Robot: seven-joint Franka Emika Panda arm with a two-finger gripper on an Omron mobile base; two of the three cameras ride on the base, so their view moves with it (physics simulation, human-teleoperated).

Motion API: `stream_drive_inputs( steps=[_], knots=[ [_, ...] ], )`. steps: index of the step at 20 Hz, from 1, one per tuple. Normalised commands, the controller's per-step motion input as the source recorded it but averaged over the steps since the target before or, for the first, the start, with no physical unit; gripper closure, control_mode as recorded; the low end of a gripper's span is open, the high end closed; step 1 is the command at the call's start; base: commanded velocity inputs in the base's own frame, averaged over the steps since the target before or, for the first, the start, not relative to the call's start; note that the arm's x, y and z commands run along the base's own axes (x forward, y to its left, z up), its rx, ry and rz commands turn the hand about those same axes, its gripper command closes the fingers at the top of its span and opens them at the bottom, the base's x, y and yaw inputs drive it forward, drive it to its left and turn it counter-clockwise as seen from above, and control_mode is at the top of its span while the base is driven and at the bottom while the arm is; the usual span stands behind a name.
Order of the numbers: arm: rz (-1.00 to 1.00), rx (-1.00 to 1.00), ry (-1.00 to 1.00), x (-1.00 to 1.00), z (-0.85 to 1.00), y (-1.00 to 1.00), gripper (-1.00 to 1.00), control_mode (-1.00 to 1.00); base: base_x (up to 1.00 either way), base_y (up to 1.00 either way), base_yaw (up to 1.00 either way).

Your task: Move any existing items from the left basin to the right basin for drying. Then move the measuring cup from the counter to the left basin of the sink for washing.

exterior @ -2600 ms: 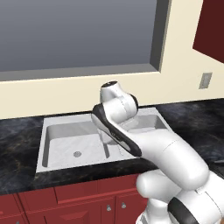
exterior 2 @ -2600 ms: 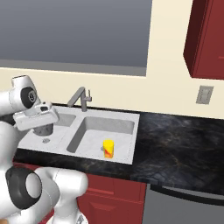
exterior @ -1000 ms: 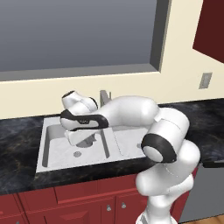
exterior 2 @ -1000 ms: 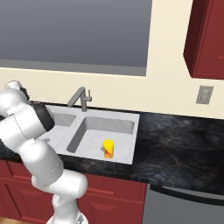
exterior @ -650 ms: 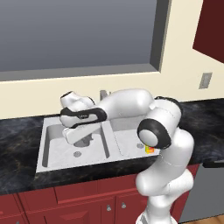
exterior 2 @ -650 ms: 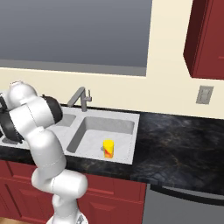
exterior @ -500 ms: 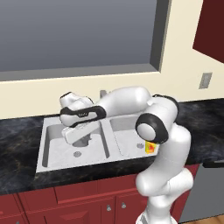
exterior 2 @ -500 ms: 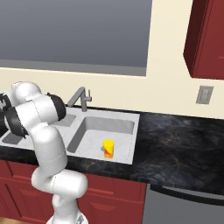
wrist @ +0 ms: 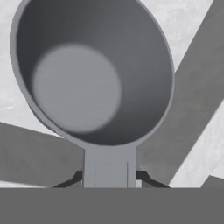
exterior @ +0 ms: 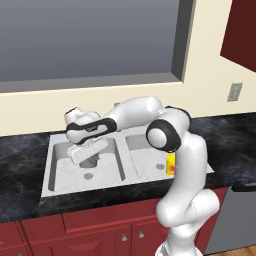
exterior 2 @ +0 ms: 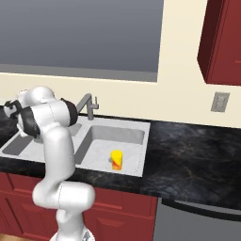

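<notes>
- Measuring cup [wrist: 94,72] is clamped by its flat handle between the jaws of the gripper [wrist: 109,178]; the hand view looks straight into its empty bowl, with the two dark tips pressed against either side of the handle just below the bowl.
- Compared with a second ago, the arm has folded further across the sink [exterior: 131,172], and the hand with the cup now hangs above the left basin [exterior: 60,175], at about the same height as before.
- Relative to the sink's central divider, the gripper [exterior: 89,161] sits on the left side, above the round drain [exterior: 88,176] and near the faucet [exterior 2: 87,104] at the back rim.
- Yellow cup [exterior 2: 116,159] stands upright in the right basin [exterior 2: 96,153], on the other side of the divider, so the first part of the task looks finished.
- Judging from this, the second part is nearly done: the cup has left the counter [exterior 2: 197,155] and only needs lowering and releasing into the left basin.
- Whether the cup touches the basin floor yet cannot be told.
</notes>
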Motion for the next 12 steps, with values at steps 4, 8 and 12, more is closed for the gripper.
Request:
stream_drive_inputs(
  steps=[4, 8, 12],
  knots=[
    [0.0, -0.04, 0.0, 0.25, -0.23, 0.1, 1.0, -1.0, 0.0, 0.0, 0.0],
    [0.0, -0.05, 0.0, 0.2, -0.25, 0.02, 1.0, -1.0, 0.0, 0.0, 0.0],
    [0.0, -0.06, 0.0, 0.18, -0.29, 0.05, 1.0, -1.0, 0.0, 0.0, 0.0]
  ],
)
